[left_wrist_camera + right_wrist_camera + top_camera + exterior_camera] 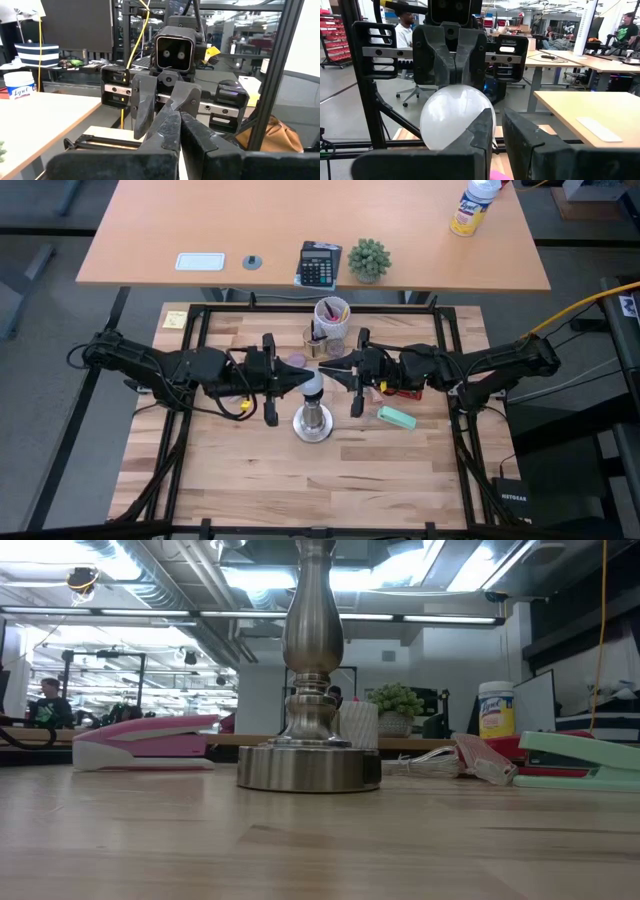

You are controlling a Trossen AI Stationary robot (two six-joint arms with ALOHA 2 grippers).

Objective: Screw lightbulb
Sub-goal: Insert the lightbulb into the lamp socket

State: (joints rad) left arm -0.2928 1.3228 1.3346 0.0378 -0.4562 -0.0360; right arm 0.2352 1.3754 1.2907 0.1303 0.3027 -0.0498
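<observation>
The white frosted lightbulb [312, 386] [451, 117] sits on top of the silver socket stand [312, 425] [311, 765], whose round base rests on the wooden table's middle. My left gripper [301, 380] [178, 131] reaches in level from the table's left, fingers shut, tips at the bulb's left side. My right gripper [330, 376] [499, 137] reaches in level from the right. Its fingers are closed to a narrow slit with nothing in it, and their tips are at the bulb's right side. In the left wrist view my own fingers hide the bulb. My left gripper's shut fingertips [303, 381] stand level at the bulb's left side [307, 385]. The bulb itself covers that spot in the right wrist view, so I cannot tell whether they touch. My right gripper has one finger [481, 134] overlapping the bulb's right side [470, 120], level from the table's right. Nothing lies between its fingers, and I cannot tell whether it touches.
A pink stapler [140, 740] lies behind the stand on the left and a teal stapler [396, 417] [580, 760] on the right. A pen cup [332, 315], a small tin [314, 340] and a purple cap [297, 361] stand toward the far edge.
</observation>
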